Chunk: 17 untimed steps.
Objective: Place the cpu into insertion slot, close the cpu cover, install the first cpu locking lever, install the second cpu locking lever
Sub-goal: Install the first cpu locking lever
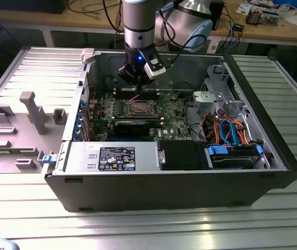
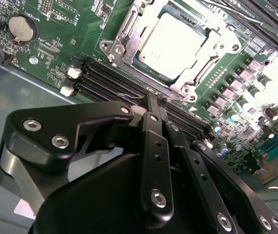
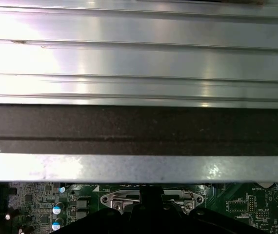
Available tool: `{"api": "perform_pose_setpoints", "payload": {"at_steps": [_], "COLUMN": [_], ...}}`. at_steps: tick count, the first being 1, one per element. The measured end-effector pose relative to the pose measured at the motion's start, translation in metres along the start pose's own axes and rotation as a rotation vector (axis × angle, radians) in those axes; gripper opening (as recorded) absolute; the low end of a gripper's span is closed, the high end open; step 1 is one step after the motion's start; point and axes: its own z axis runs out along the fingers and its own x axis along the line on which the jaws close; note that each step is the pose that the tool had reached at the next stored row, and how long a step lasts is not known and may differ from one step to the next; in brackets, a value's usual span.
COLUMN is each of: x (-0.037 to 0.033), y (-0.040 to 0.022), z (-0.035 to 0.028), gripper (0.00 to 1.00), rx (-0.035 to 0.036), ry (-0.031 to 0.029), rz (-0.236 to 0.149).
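The cpu (image 2: 172, 43) lies flat in its socket on the green board, its dull silver top facing up. Around it the grey cpu cover (image 2: 127, 45) lies down as a frame. A thin wire locking lever (image 2: 125, 95) runs along the socket edge nearest my gripper (image 2: 158, 100). The two black fingers are shut together, with their tips at that edge, right by the lever wire. In the exterior view the gripper (image 1: 138, 87) hangs just above the socket (image 1: 140, 108) from the far side. The first wrist view has the fingertips (image 3: 148, 191) against the socket's metal edge (image 3: 114, 199).
The board lies inside an open computer case (image 1: 153, 179). Black memory slots (image 2: 105, 80) run beside the socket. A black card (image 1: 132, 126) stands in front of it. A drive cage with blue and orange cables (image 1: 231, 133) is at the exterior view's right, and a grey fixture plate (image 1: 18, 125) at its left.
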Motion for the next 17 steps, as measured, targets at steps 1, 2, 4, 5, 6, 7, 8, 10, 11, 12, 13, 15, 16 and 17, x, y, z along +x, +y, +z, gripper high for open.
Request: {"api": "perform_pose_setpoints", "payload": {"at_steps": [1, 2, 4, 5, 6, 7, 8, 10, 11, 12, 13, 15, 16, 17], "x": [0.0, -0.0003, -0.001, -0.0016, -0.0024, -0.0035, -0.0041, -0.0063, -0.0076, -0.0083, -0.0088, -0.0116, -0.0125, -0.0131], "y": [0.0, 0.0, 0.0, 0.0, -0.0001, -0.0001, -0.0001, -0.0001, -0.0001, -0.0001, -0.0001, -0.0003, -0.0004, -0.0004], "z": [0.0001, 0.0003, 0.0009, 0.0011, 0.0013, 0.0015, 0.0016, 0.0021, 0.0024, 0.0027, 0.0029, 0.0045, 0.0053, 0.0059], "gripper": [0.11, 0.11, 0.11, 0.11, 0.11, 0.11, 0.11, 0.11, 0.11, 0.11, 0.11, 0.11, 0.11, 0.11], "rx": [0.0, -0.0001, 0.0, -0.0002, -0.0002, -0.0001, 0.0, -0.0001, 0.0, 0.0, 0.0001, -0.0001, -0.0005, -0.0008], "ry": [0.0, -0.0001, 0.0, -0.0001, -0.0001, 0.0, 0.0, 0.0, 0.0, 0.0, 0.0001, -0.0001, -0.0002, -0.0002], "rz": [0.0, 0.0, 0.0, 0.0, 0.0, 0.0, 0.0, 0.0, 0.0, 0.0, 0.0, 0.0, 0.002, 0.003]}}
